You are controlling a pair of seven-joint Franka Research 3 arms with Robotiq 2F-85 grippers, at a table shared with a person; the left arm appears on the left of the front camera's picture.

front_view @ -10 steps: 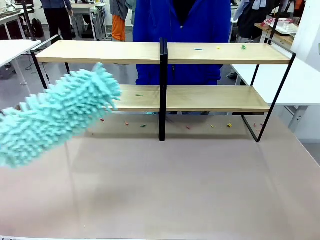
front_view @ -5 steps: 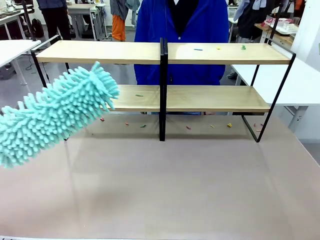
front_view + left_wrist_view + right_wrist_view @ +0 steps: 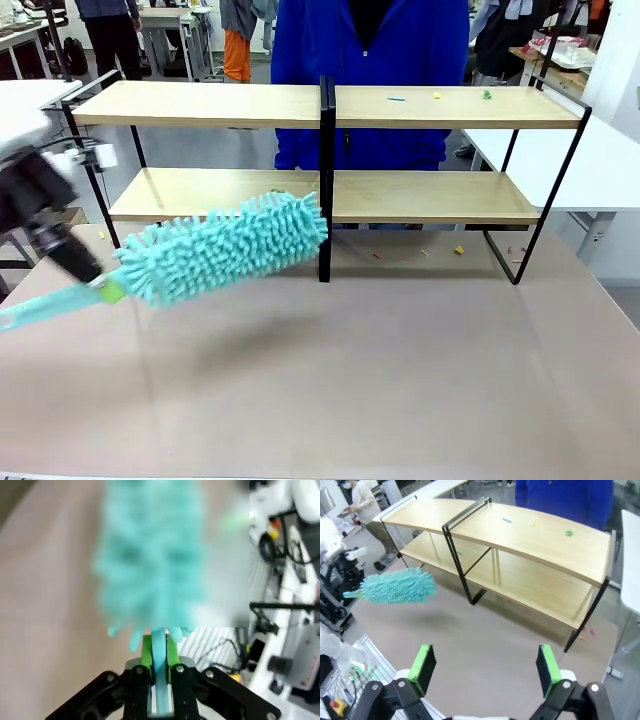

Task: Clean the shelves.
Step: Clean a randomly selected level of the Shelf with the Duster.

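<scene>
The shelves (image 3: 200,103) stretch across the far half of the table, two pale boards in a black frame with a centre post (image 3: 326,180). Small coloured bits (image 3: 397,98) lie on the right part of the top board. My left gripper (image 3: 97,281) is shut on the handle of a fluffy teal duster (image 3: 225,247). The duster's head hangs over the table in front of the lower board's left half, its tip by the centre post. In the left wrist view the green fingers (image 3: 147,650) of my left gripper (image 3: 159,652) clamp the teal handle (image 3: 159,655). My right gripper (image 3: 484,665) is open above the table, facing the shelves (image 3: 540,535) and duster (image 3: 395,586).
A person in a blue jacket (image 3: 370,60) stands right behind the shelves. Coloured bits (image 3: 459,250) lie on the brown table (image 3: 400,380) under the shelves' right half. White tables (image 3: 610,160) flank the shelves.
The duster has swung right and down from the picture's left edge to the front of the lower board. My left gripper has come into the front view.
</scene>
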